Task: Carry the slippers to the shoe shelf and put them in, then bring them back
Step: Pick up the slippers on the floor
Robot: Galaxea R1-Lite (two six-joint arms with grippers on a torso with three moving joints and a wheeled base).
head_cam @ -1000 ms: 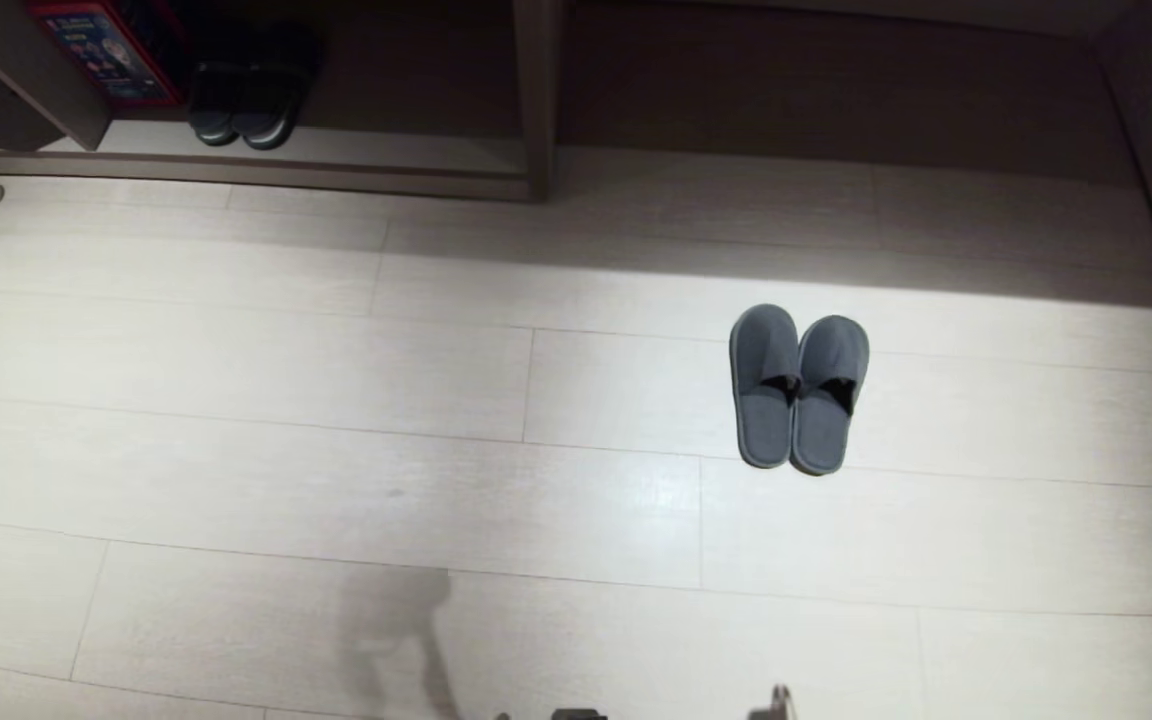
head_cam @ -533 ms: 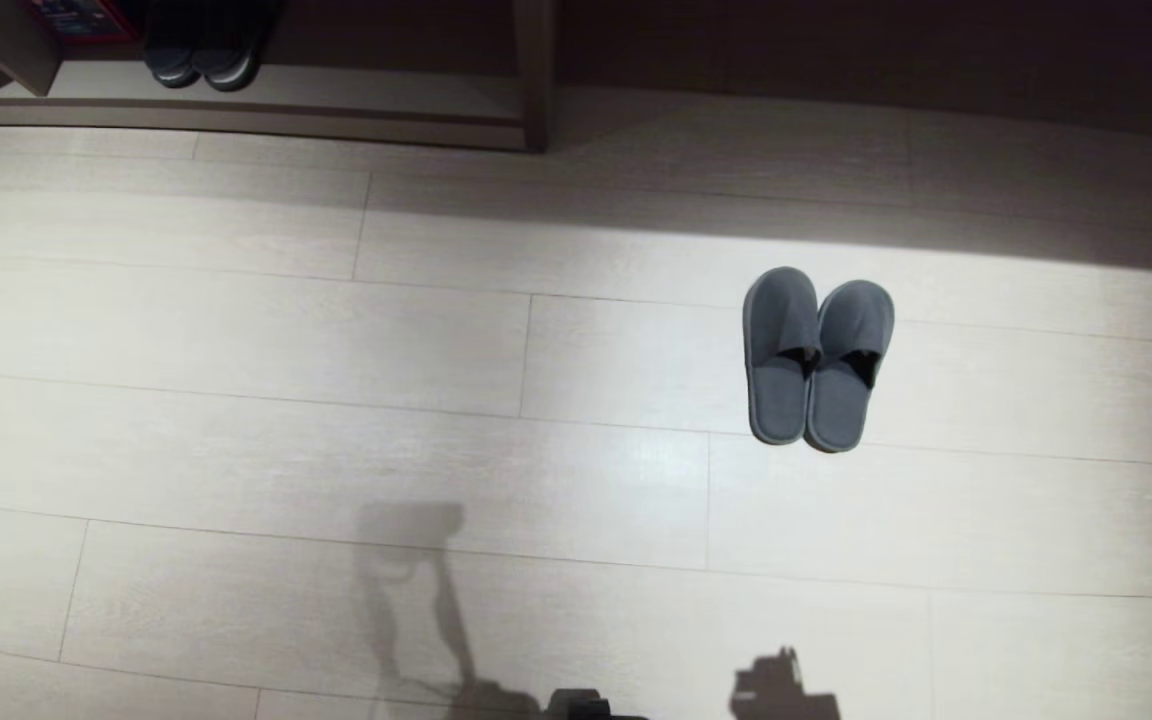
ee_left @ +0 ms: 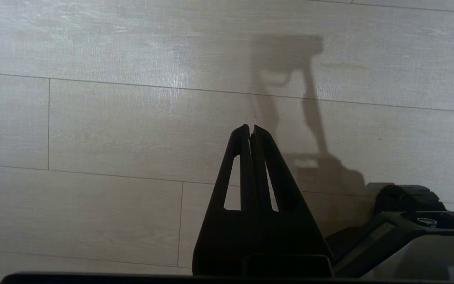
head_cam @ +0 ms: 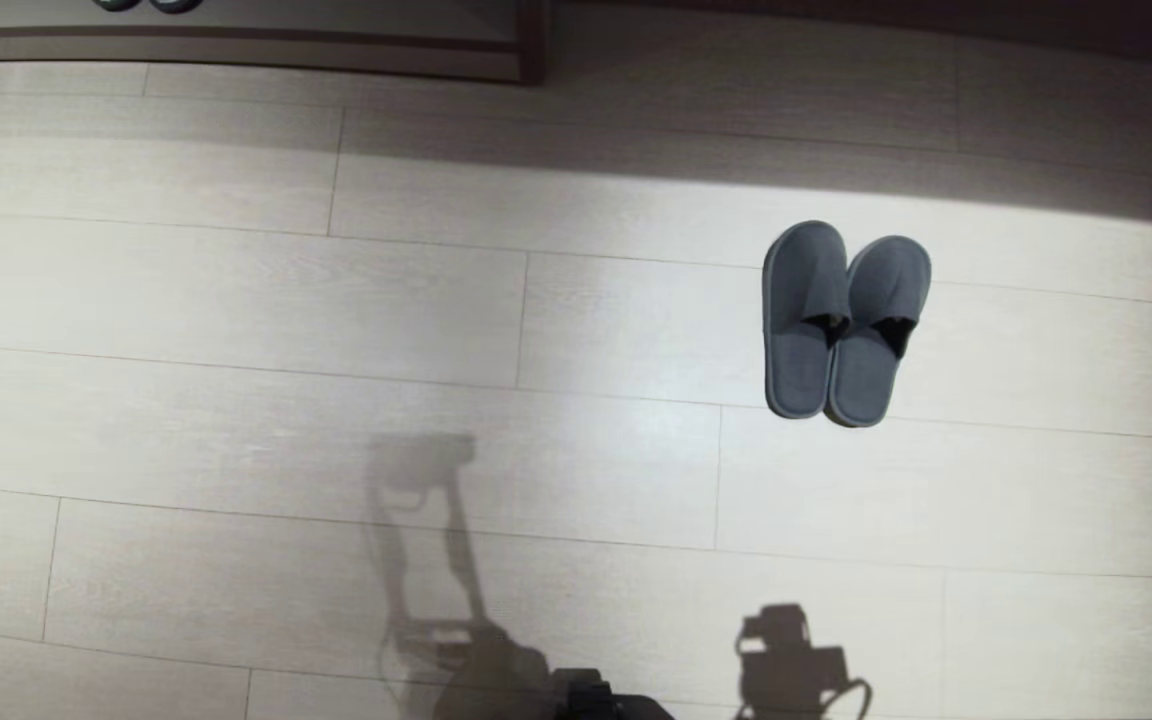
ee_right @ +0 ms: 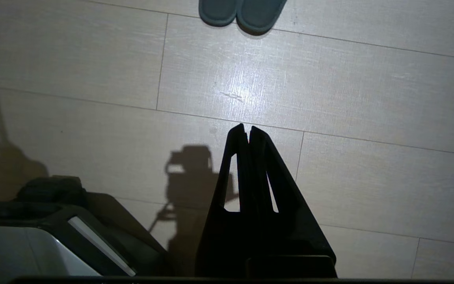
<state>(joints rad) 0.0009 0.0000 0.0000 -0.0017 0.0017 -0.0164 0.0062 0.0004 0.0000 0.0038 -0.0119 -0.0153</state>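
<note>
Slippers [head_cam: 844, 322] lie side by side on the pale plank floor [head_cam: 236, 300], touching along their inner edges, toes pointing toward the shelf [head_cam: 236, 45], which shows only as a strip of base board and one upright along the top edge of the head view; the pair sits well apart from it, off to the robot's right. Both arms hang parked low beside the base: the left claw [ee_left: 250, 128] is pressed together over bare floor, and the right claw [ee_right: 246, 128] is likewise pressed together, empty, with only the slipper heels showing beyond it in the right wrist view. Nothing has been picked up, so the task looks to be at its very start, the step in hand being the approach to the pair. To do it well, I would judge the right arm the natural one, since the slippers lie on that side. The claw must spread before it descends, and a single pinch across the two touching inner walls near the vamp openings could lift both together. The fabric looks soft and will likely sag, so a deep bite matters, and the flat soles give little edge to catch from above
</note>
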